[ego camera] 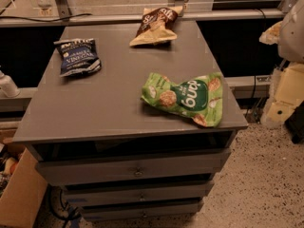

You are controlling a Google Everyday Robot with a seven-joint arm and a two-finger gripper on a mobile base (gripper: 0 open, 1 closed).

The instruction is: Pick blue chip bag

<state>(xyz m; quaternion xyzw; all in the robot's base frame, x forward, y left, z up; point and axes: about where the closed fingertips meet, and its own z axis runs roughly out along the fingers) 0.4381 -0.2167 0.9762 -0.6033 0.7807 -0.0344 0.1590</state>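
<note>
The blue chip bag (77,56) is a small dark navy bag with white "VINEGAR" lettering. It lies flat near the back left corner of the grey cabinet top (95,108). My gripper (281,101) shows as pale cream parts at the right edge of the view, beyond the cabinet's right side and higher than its top. It is far from the blue bag and touches nothing on the cabinet. The white arm casing (293,27) sits above it.
A larger green bag (187,98) lies at the front right corner of the top. A brown-and-tan bag (156,25) lies at the back middle. The cabinet has drawers (137,171) below. A cardboard box (19,194) stands at the lower left on the speckled floor.
</note>
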